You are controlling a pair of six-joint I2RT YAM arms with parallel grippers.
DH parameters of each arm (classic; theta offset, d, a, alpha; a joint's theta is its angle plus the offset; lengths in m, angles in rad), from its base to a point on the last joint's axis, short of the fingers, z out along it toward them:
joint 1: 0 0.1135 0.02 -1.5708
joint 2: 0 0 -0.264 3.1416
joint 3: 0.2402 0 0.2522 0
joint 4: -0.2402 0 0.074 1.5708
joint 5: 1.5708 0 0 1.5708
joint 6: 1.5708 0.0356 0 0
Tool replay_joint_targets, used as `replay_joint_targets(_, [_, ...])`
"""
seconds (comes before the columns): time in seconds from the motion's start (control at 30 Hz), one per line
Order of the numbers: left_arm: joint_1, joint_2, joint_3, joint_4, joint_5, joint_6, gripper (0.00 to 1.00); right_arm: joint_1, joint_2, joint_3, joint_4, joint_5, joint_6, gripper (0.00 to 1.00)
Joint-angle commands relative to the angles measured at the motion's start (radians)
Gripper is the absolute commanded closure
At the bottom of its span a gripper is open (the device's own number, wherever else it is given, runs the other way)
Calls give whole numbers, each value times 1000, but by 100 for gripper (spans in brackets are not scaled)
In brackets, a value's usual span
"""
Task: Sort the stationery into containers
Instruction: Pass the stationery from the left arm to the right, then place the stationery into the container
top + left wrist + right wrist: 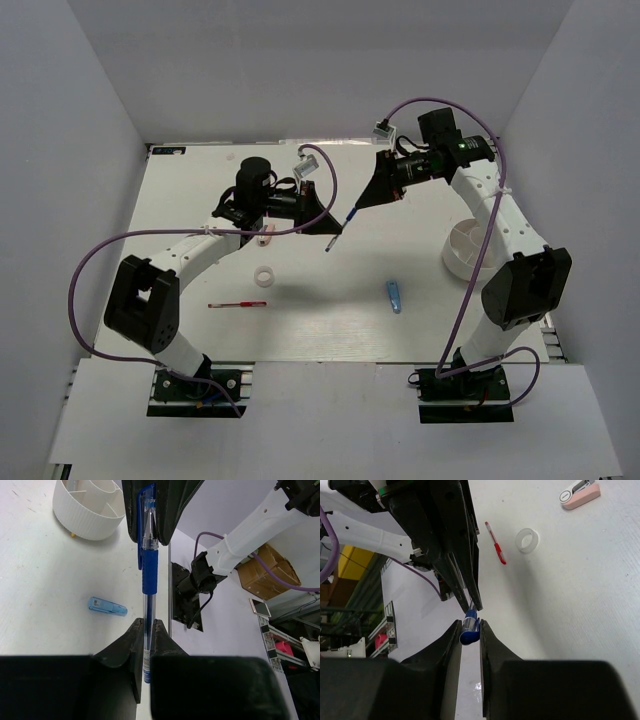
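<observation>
The slim blue pen (338, 231) hangs in the air between my two grippers above the middle of the table. My left gripper (145, 623) is shut on its clear lower barrel (148, 605). My right gripper (470, 626) is closed round its blue cap end (469, 631), and its fingers (131, 510) show from the left wrist. The white divided bowl (462, 247) stands at the right, also seen from the left wrist (82, 517). On the table lie the red pen (238, 303), white tape ring (264, 277), pinkish stapler (266, 236) and light-blue piece (394, 296). The orange-capped marker is out of view.
White walls close the table in on three sides. Purple cables loop from both arms. From the right wrist, the red pen (495, 543), tape ring (526, 540) and stapler (579, 493) lie beyond the left gripper's black fingers (462, 575). The light-blue piece (107, 606) lies near the bowl.
</observation>
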Motion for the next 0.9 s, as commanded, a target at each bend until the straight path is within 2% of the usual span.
replay_joint_targets(0.0, [3,-33,17,1,4,15,100,5,-10,17,27,-16,10,100])
replay_joint_targets(0.03, [3,-33,17,-9,3,23,99,5,-11,18,26,-14,9,100])
replay_joint_targets(0.07, [3,-36,18,-19,-3,29,78,2,-13,24,24,-10,6,100])
replay_joint_targets(0.13, [3,-39,27,-68,-14,55,45,-3,-25,29,15,21,-2,100])
replay_joint_targets(0.17, [12,-44,29,-90,-40,67,2,-2,-28,32,6,38,-25,100])
replay_joint_targets(0.27, [24,-70,20,-144,-66,107,2,-28,-45,47,-40,111,-79,100])
replay_joint_targets(0.43, [82,-114,23,-208,-115,151,2,-144,-95,15,-130,236,-200,100])
replay_joint_targets(0.53, [127,-102,70,-326,-189,158,2,-207,-132,24,-190,364,-273,100])
replay_joint_targets(0.57, [141,-93,98,-378,-209,159,2,-256,-146,27,-198,451,-306,100])
replay_joint_targets(0.77, [211,-33,129,-490,-272,159,2,-400,-261,-3,-161,685,-399,100])
replay_joint_targets(0.87, [233,-36,109,-484,-284,167,2,-442,-318,-64,-125,765,-458,100])
